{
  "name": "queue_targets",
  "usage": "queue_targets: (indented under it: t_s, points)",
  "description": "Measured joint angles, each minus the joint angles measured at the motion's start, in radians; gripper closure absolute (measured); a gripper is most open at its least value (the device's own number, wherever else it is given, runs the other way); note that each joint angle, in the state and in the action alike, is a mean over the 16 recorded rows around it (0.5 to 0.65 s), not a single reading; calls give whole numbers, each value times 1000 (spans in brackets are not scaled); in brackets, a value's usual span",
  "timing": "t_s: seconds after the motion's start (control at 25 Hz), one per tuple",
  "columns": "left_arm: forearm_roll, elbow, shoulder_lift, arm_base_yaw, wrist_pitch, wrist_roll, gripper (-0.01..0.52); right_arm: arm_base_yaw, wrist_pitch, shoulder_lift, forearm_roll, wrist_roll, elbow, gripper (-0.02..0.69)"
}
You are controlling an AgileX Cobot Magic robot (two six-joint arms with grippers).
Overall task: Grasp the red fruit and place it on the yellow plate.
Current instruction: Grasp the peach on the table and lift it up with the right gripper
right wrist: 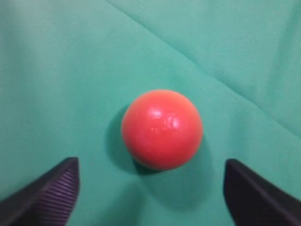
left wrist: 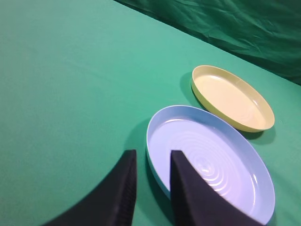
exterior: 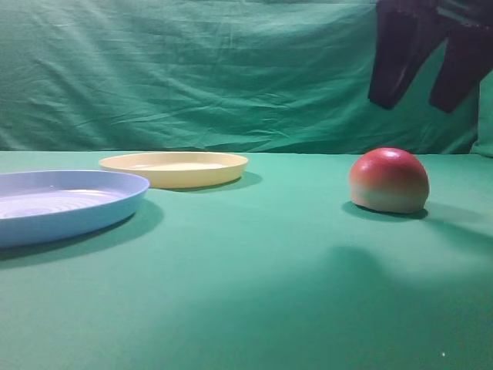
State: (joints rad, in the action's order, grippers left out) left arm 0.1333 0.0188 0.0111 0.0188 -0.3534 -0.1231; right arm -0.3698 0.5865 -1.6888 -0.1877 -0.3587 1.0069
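Nearest the exterior high camera lies the shallow, round, light blue plastic plate (exterior: pixel 65 202), at the left edge of the green cloth-covered table (exterior: pixel 254 293), with faint concentric rings in its floor. Just behind it and a little to the right sits the shallow, round, pale yellow plastic plate (exterior: pixel 176 167) with its low raised rim; the two plates are close together but apart, and both hold nothing. Well apart from them, on the right side of the table, rests the smooth, dome-shaped red fruit (exterior: pixel 389 179), red on top and fading to pale yellow-green at its base, flat side down on the cloth. Open cloth lies between the fruit and the yellow plate. A wrinkled green cloth backdrop (exterior: pixel 192 69) hangs behind the table.

The right gripper (exterior: pixel 426 73) hangs high at the upper right of the exterior view, above the fruit and clear of it, its two dark fingers pointing down. From the right wrist view the fruit (right wrist: pixel 162 129) sits centred below, between the two ribbed fingertips (right wrist: pixel 47 197), which stand wide apart at the lower corners and touch nothing (the gap is broader than the fruit).

The left gripper (left wrist: pixel 151 162) hovers over the near rim of the blue plate (left wrist: pixel 211 160), its dark fingers (left wrist: pixel 124 188) parted by only a narrow gap and holding nothing; the yellow plate (left wrist: pixel 233 96) lies beyond.
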Motion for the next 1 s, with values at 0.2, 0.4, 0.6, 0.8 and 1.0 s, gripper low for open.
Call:
queue_targets:
  t_s: [0.2, 0.4, 0.6, 0.8, 1.0]
  points:
    - [0, 0, 0, 0, 0, 0, 357, -12, -64, -72, -10, -1, 1, 62]
    - [0, 0, 0, 0, 0, 0, 357, -24, -102, -116, -12, -2, 8, 167]
    - [0, 0, 0, 0, 0, 0, 357, -35, -95, -137, -7, -3, 61, 299]
    - [0, 0, 0, 0, 0, 0, 357, -49, -66, -151, -10, -3, 186, 404]
    - [0, 0, 0, 0, 0, 0, 357, -88, -37, -195, -19, -3, 369, 442]
